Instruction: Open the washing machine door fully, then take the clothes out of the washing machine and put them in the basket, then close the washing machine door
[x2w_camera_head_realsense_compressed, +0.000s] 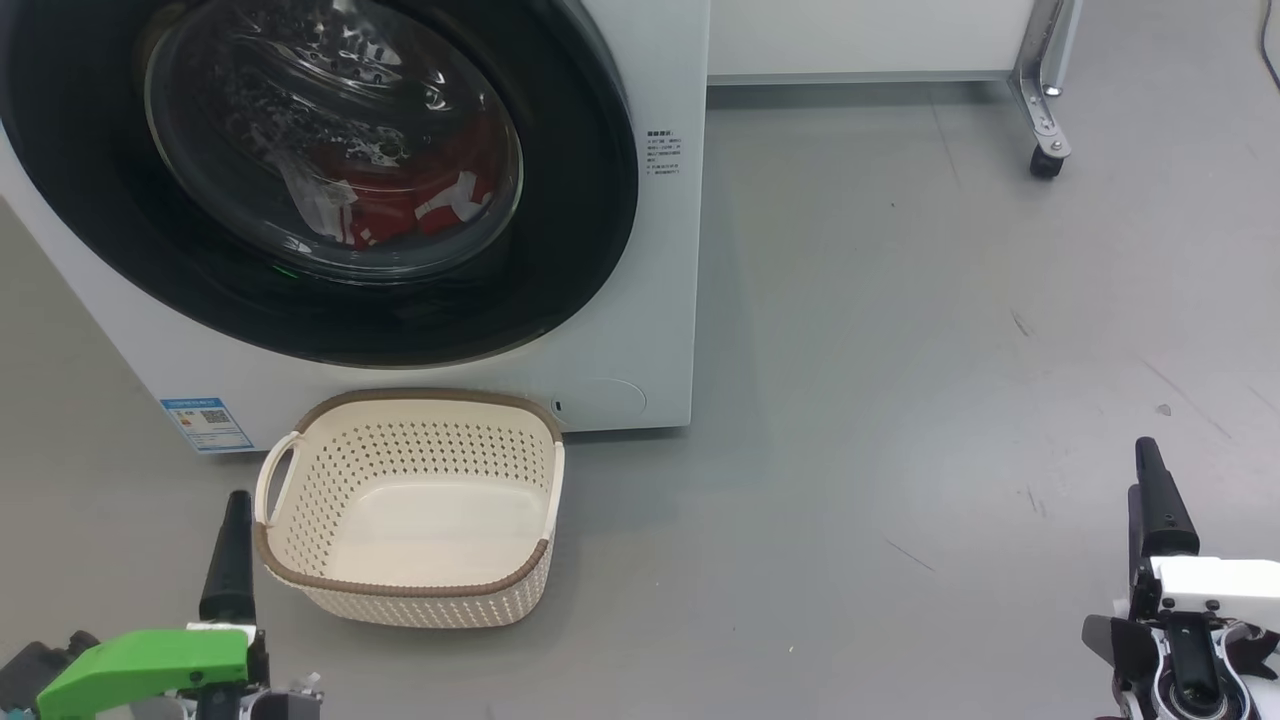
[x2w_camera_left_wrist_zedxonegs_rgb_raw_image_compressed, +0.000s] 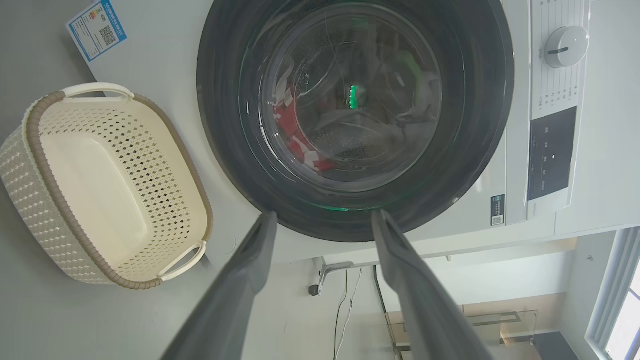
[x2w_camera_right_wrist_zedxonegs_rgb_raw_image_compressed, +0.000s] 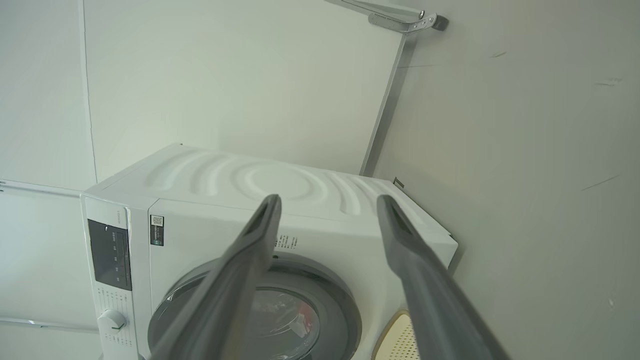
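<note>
The washing machine (x2w_camera_head_realsense_compressed: 665, 300) stands at the upper left, and its door (x2w_camera_head_realsense_compressed: 585, 200) lies shut against the front. Red clothes (x2w_camera_head_realsense_compressed: 400, 210) with white trim show through the glass bowl, low in the drum, and again in the left wrist view (x2w_camera_left_wrist_zedxonegs_rgb_raw_image_compressed: 295, 135). On the floor just in front of the machine sits the cream basket (x2w_camera_head_realsense_compressed: 420, 397), with nothing in it. My left gripper (x2w_camera_left_wrist_zedxonegs_rgb_raw_image_compressed: 324, 214) is open, one finger (x2w_camera_head_realsense_compressed: 230, 550) rising beside the basket's left handle. My right gripper (x2w_camera_right_wrist_zedxonegs_rgb_raw_image_compressed: 328, 197) is open too, its finger (x2w_camera_head_realsense_compressed: 1160, 500) far off at the lower right, holding nothing.
A metal frame leg on a caster (x2w_camera_head_realsense_compressed: 1045, 150) stands at the back right below a white panel. Bare grey floor (x2w_camera_head_realsense_compressed: 900, 450) stretches between the machine and my right arm. The machine's dial (x2w_camera_left_wrist_zedxonegs_rgb_raw_image_compressed: 565, 46) and dark control panel are along its top.
</note>
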